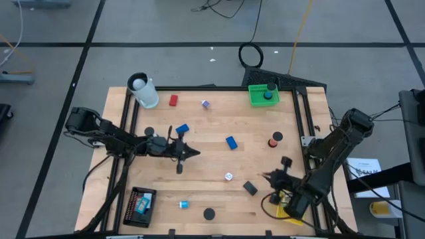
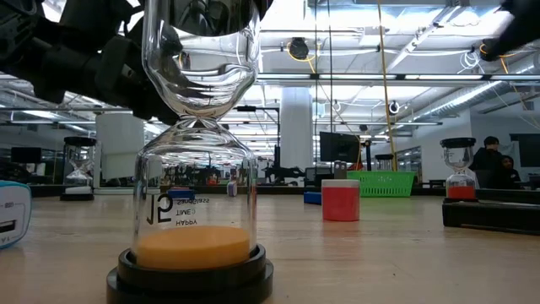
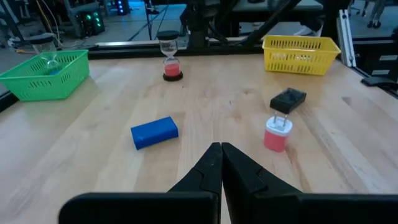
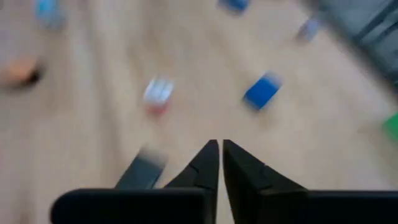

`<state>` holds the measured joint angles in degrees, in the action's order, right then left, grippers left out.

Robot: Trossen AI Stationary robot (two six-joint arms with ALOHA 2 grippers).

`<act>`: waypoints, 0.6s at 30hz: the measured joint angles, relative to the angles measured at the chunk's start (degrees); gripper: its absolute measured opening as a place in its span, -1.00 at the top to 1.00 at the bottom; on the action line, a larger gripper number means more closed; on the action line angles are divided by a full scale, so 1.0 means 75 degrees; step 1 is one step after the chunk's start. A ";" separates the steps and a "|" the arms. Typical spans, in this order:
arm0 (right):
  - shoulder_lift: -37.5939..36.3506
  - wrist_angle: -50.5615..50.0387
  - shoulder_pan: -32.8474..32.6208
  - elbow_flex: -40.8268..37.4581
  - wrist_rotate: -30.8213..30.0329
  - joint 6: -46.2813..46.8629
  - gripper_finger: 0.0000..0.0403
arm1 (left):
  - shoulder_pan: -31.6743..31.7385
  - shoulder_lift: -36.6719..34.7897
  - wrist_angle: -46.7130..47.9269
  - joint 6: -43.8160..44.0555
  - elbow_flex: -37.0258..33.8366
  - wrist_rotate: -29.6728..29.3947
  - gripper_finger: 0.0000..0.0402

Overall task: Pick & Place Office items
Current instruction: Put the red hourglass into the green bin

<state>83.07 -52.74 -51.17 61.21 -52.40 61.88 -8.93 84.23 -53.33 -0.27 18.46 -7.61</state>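
We see a pale wood-grain table (image 1: pixel 219 159) with black rails. On it lie a blue block (image 3: pixel 154 132), a red block (image 1: pixel 173 100), a black block (image 3: pixel 288 99) and a white-topped pink piece (image 3: pixel 275 132). A green mesh tray (image 1: pixel 263 94) sits at the far right, a yellow one (image 3: pixel 301 53) near the right edge, and a black one (image 1: pixel 140 206) at the near left. The hourglass (image 2: pixel 196 152) up close holds orange sand on a black base. The cup (image 1: pixel 144 90) is white. Both arms are dark.

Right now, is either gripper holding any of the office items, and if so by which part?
Nothing is held. The left gripper is shut on nothing above the table, short of the blue block. The right gripper is shut and empty too.
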 joint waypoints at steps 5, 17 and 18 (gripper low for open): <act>0.0012 0.1674 0.1101 -0.0696 0.0165 -0.0736 0.97 | 0.0000 0.0000 0.0185 0.0044 0.0000 0.0001 0.97; 0.0079 0.9915 0.3630 -0.2883 0.1863 -0.5670 0.96 | 0.0023 0.0002 0.0479 0.0943 0.0000 0.0027 0.96; 0.0082 1.0856 0.3728 -0.3136 0.2178 -0.6276 0.96 | 0.0070 0.0003 0.0446 0.1055 0.0000 -0.0024 0.96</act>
<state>83.68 28.67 -23.21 37.68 -36.07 14.81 -8.40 84.25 -49.98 7.64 18.46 -7.79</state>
